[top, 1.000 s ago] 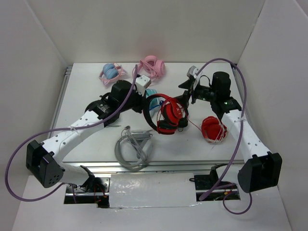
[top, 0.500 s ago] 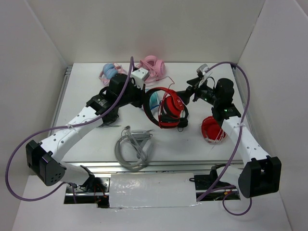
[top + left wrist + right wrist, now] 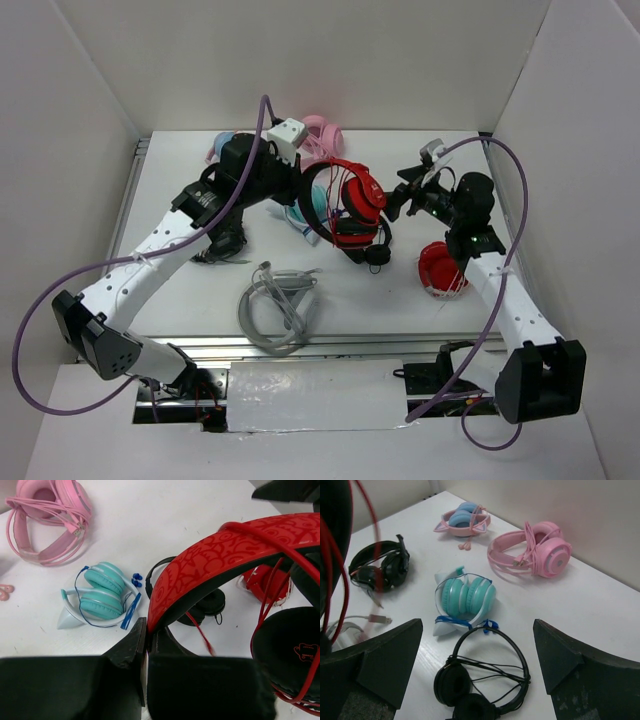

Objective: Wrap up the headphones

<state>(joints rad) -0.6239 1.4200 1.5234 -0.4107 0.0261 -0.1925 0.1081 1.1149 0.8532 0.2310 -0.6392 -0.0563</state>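
**Top view.** The left gripper [image 3: 303,192] pinches the headband of the headphones [image 3: 360,195] and holds them up off the table [image 3: 190,300]. The cups hang just past its fingertips, most likely so the cable can be passed around them. The right gripper [image 3: 397,203] sits close on the far side of the cups, with its jaws spread and nothing in them.

**Left wrist view.** The jaws are pressed together on the band's lower end. The cable [image 3: 200,630] crosses over the band and runs down beside the cup ahead of the fingers, so some turns seem to be made. A teal pair [image 3: 102,597] lies on the table off to the left.

**Right wrist view.** The fingers stand wide apart with nothing between them. A black pair [image 3: 480,680] lies on the table under the gap. Red strands hang outside the left finger, so this hand probably needs to take up the loose cable next.
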